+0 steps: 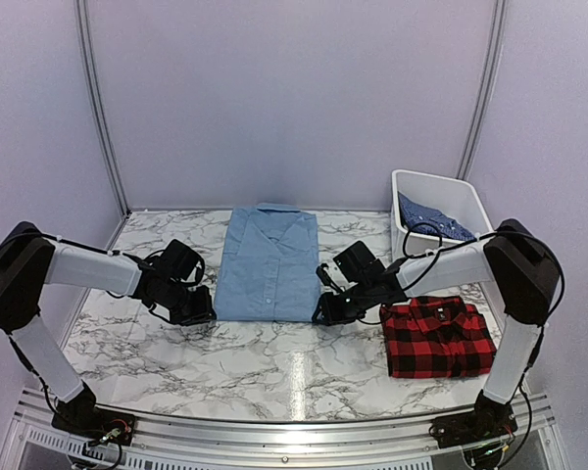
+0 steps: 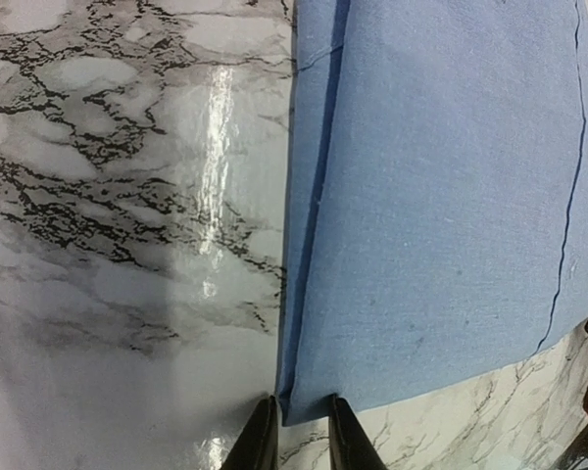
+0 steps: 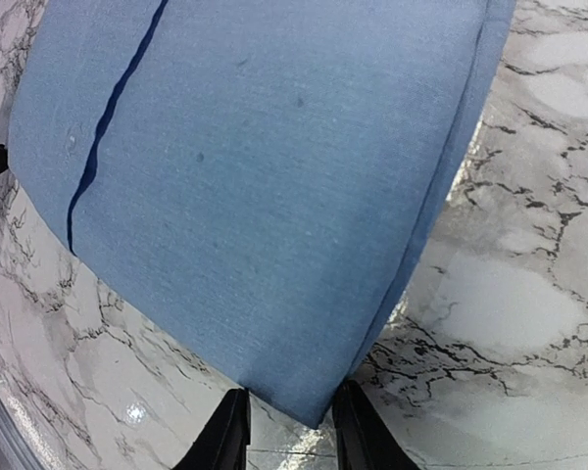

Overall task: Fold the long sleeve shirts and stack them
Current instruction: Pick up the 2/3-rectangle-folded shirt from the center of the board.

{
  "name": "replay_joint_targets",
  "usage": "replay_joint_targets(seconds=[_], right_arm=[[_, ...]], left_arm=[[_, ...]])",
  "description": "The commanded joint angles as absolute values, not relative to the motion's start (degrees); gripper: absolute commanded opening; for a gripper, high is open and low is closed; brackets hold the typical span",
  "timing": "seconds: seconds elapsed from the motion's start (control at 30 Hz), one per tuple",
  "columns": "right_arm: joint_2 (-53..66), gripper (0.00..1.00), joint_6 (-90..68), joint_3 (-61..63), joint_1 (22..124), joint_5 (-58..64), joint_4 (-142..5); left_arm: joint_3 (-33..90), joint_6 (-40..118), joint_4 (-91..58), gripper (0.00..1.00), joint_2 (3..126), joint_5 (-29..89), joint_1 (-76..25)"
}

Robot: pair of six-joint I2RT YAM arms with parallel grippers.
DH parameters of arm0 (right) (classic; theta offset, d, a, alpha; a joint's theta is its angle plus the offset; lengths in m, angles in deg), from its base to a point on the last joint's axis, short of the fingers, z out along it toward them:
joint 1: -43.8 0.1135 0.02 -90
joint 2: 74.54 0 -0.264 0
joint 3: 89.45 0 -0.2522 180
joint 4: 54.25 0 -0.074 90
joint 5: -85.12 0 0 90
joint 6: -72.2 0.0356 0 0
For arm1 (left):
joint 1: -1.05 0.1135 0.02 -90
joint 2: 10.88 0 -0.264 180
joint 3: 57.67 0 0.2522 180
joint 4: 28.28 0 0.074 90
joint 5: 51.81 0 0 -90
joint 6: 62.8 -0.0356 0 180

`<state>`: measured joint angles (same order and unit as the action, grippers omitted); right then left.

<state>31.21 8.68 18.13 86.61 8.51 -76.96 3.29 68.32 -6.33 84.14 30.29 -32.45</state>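
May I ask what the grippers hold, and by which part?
Left gripper and right gripper each straddle a near corner of the light blue shirt; grip unclear.

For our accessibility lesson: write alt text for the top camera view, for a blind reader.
A folded light blue shirt lies flat on a marble table, with the left gripper and right gripper at its two near corners. A folded red-and-black plaid shirt lies to its right, before a white bin holding a darker blue shirt.
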Motion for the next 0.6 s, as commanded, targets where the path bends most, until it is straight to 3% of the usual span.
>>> replay_joint_targets(seconds=[0.0,0.37,0.57], right_arm=[[31.5,0.3,8.04,18.58,87.56,6.66,-78.26],[30.71,0.3,7.84,19.84,87.75,4.98,-78.81],[29.32,0.32,6.81,21.21,87.83,3.14,-78.8]], left_arm=[[4.95,68.85,-5.28,0.18,86.04,30.5,-32.96],[5.16,69.92,-6.51,0.0,87.38,29.46,-32.96],[5.05,70.12,-6.52,0.0,87.58,29.51,-32.96]])
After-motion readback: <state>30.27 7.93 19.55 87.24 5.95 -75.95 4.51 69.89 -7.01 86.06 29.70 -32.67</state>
